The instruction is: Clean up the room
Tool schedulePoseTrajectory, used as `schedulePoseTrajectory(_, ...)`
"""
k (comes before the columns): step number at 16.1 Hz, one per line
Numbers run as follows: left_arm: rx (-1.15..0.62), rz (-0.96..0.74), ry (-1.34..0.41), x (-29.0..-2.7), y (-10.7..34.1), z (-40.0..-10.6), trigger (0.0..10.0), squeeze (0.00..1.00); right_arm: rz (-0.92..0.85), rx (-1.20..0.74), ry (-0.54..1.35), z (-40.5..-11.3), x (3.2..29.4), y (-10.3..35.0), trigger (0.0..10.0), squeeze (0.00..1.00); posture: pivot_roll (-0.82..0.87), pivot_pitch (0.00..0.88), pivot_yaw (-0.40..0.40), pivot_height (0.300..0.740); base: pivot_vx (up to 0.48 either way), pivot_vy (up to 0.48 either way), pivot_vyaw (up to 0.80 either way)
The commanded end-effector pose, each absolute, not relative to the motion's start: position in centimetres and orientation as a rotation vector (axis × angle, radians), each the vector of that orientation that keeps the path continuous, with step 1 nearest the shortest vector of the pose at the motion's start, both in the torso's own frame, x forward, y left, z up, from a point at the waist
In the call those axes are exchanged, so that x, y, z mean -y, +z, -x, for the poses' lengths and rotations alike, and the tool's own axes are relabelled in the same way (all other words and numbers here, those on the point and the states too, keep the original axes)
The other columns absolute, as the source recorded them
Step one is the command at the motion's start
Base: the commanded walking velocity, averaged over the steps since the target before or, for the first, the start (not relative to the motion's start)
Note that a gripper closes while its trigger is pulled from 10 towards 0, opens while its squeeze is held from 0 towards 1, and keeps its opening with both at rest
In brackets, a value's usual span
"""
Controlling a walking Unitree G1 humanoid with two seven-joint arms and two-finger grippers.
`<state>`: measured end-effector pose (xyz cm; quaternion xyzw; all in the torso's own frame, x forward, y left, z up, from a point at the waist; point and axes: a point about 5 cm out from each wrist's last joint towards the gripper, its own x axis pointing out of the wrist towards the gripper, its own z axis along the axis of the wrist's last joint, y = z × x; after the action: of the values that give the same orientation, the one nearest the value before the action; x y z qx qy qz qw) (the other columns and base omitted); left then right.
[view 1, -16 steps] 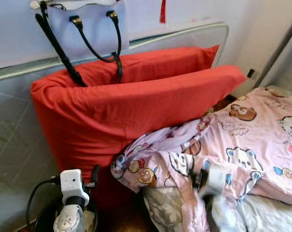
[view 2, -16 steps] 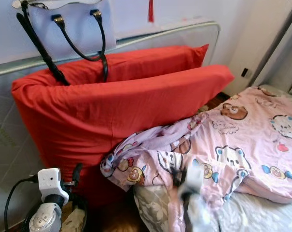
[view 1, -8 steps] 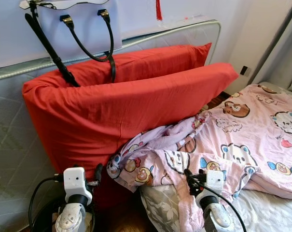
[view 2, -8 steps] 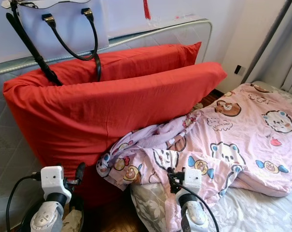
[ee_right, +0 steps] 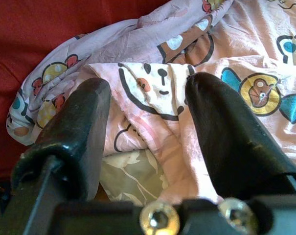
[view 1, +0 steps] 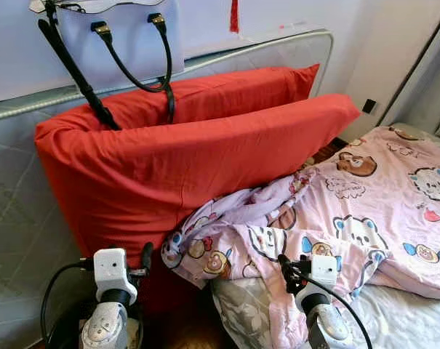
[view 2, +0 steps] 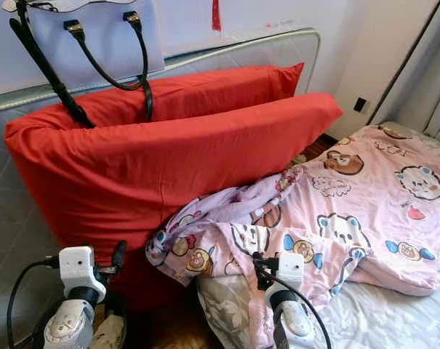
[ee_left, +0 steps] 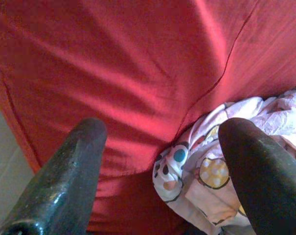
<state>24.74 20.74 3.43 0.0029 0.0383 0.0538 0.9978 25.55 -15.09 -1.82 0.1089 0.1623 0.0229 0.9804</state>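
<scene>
1 folded red mattress (view 1: 205, 153), 1 quilt (view 1: 365, 211), 1 bag (view 1: 121, 40)

Both silver arms are raised low in the head views, wrists pointed forward. The left claw (ee_left: 160, 161) is held with its two black fingers (ee_left: 64, 181) spread wide apart. The right claw (ee_right: 145, 122) is likewise held open, nothing being gripped between its fingers (ee_right: 226, 142).

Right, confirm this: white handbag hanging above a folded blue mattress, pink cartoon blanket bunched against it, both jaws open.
Not quite: the folded mattress is red, not blue, as the left eye view shows. The rest holds: the white handbag hangs above it, the pink cartoon blanket is bunched against it, and the left gripper and right gripper both have their jaws open.
</scene>
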Motion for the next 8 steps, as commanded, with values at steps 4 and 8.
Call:
schedulePoseTrajectory(4, -0.106, 0.01, 0.116, -20.79, 3.23, -24.55, 10.0, 0.0, -0.219, -0.31, 0.046, -25.89, 14.94, -1.42, 10.0, 0.0, 0.06, 0.0, -0.064, 0.72, 0.0, 0.104, 0.0)
schedulePoseTrajectory(8, -0.112, 0.01, 0.116, -20.78, 3.15, -24.51, 10.0, 0.0, -0.224, -0.311, 0.046, -25.89, 14.88, -1.43, 10.0, 0.0, 0.06, 0.0, -0.065, 0.72, 0.0, 0.48, 0.0)
